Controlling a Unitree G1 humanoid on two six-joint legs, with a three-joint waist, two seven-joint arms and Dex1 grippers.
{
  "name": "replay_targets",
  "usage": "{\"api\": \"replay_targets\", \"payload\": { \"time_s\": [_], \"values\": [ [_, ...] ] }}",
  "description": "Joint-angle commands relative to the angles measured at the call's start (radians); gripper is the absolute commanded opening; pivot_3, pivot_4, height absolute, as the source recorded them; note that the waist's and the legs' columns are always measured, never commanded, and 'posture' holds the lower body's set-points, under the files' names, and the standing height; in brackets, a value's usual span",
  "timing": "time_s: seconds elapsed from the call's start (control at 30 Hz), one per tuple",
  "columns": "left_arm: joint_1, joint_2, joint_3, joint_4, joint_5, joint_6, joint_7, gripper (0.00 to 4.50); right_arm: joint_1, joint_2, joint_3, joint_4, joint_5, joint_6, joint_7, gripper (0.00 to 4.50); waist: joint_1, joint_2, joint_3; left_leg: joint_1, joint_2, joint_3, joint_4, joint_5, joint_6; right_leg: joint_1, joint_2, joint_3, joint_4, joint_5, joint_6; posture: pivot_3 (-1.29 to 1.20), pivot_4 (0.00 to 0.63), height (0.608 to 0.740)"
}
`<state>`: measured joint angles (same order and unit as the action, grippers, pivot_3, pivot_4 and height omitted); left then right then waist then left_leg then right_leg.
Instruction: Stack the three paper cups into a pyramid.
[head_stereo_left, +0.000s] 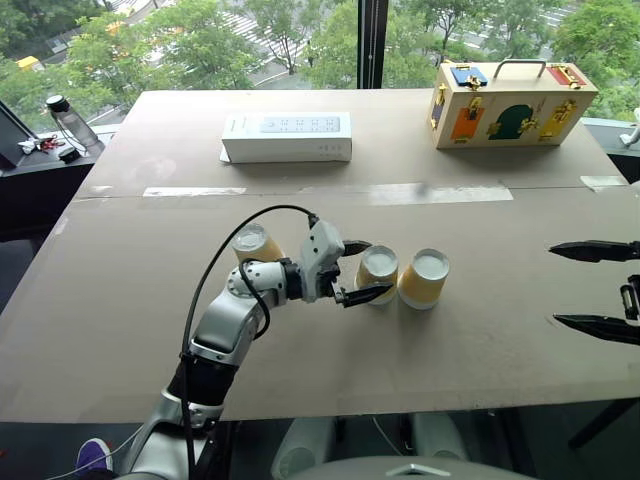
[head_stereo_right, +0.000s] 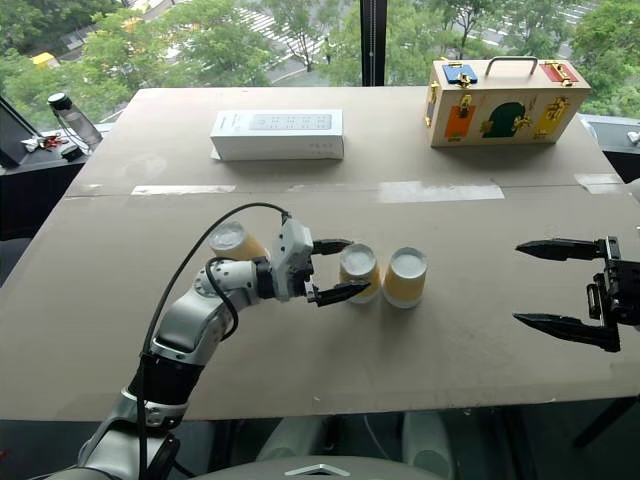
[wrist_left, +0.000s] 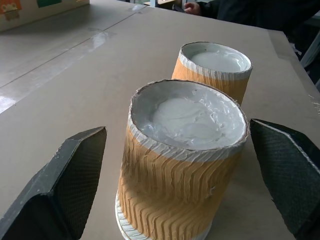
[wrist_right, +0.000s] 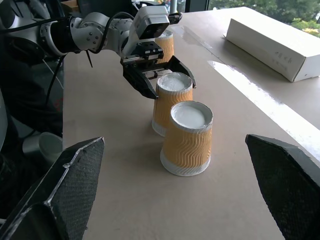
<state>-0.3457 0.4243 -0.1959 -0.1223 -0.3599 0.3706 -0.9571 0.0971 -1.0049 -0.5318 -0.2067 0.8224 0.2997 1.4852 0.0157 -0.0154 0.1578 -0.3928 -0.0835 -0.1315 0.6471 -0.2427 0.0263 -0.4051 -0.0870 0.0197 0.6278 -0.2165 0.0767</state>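
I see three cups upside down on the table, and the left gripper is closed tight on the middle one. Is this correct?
Not quite: the left gripper is open. In the left wrist view its fingers stand clear on both sides of the middle cup, not touching it. The rest is correct.

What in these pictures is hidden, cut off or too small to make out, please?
- Third cup: the left arm covers its lower part in the eye views; whether it touches the arm cannot be told.
- Middle cup: its base is cut off by the left wrist view's edge.
- Right hand: cut off at the eye views' edge.
- White box: its print is too small to read.
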Motion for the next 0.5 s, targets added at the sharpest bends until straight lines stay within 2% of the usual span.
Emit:
{"api": "replay_targets", "payload": {
  "time_s": [0.03, 0.23, 0.33, 0.43, 0.5],
  "values": [
    [0.037, 0.052, 0.080, -0.108, -0.069, 0.045, -0.007, 4.45, 0.012, 0.017, -0.039, -0.051, 0.014, -0.004, 0.003, 4.50, -0.003, 0.000, 0.000, 0.000, 0.000, 0.000, 0.000, 0.000, 0.000, 0.000, 0.000, 0.000, 0.000, 0.000, 0.000, 0.00, 0.150, 0.740],
    [0.207, 0.117, 0.297, -0.305, -0.199, 0.100, 0.066, 4.45, 0.006, 0.062, -0.031, -0.099, 0.038, 0.006, -0.040, 4.50, -0.001, 0.001, 0.000, 0.000, 0.001, 0.000, 0.000, 0.000, 0.000, -0.001, 0.000, 0.001, 0.000, 0.000, 0.000, 0.00, 0.150, 0.740],
    [0.340, 0.108, 0.435, -0.402, -0.257, 0.095, 0.130, 4.45, 0.004, 0.085, -0.028, -0.112, 0.050, 0.008, -0.056, 4.50, -0.001, 0.001, 0.000, 0.000, 0.001, 0.000, 0.000, 0.000, 0.000, -0.001, -0.001, 0.001, 0.000, 0.000, 0.000, 0.00, 0.150, 0.740],
    [0.512, 0.110, 0.582, -0.460, -0.263, 0.081, 0.175, 4.45, -0.012, 0.104, -0.021, -0.105, 0.062, 0.008, -0.062, 4.50, 0.000, 0.001, 0.000, -0.001, 0.001, 0.001, 0.000, -0.001, 0.001, -0.001, -0.002, 0.002, 0.000, 0.000, 0.000, 0.00, 0.150, 0.740],
    [0.554, 0.110, 0.631, -0.456, -0.263, 0.072, 0.197, 4.45, -0.028, 0.110, -0.015, -0.095, 0.069, 0.010, -0.065, 4.50, 0.000, 0.001, 0.000, -0.001, 0.001, 0.001, 0.000, -0.001, 0.001, -0.002, -0.002, 0.002, 0.000, 0.000, 0.000, 0.00, 0.150, 0.740]
  ]
}}
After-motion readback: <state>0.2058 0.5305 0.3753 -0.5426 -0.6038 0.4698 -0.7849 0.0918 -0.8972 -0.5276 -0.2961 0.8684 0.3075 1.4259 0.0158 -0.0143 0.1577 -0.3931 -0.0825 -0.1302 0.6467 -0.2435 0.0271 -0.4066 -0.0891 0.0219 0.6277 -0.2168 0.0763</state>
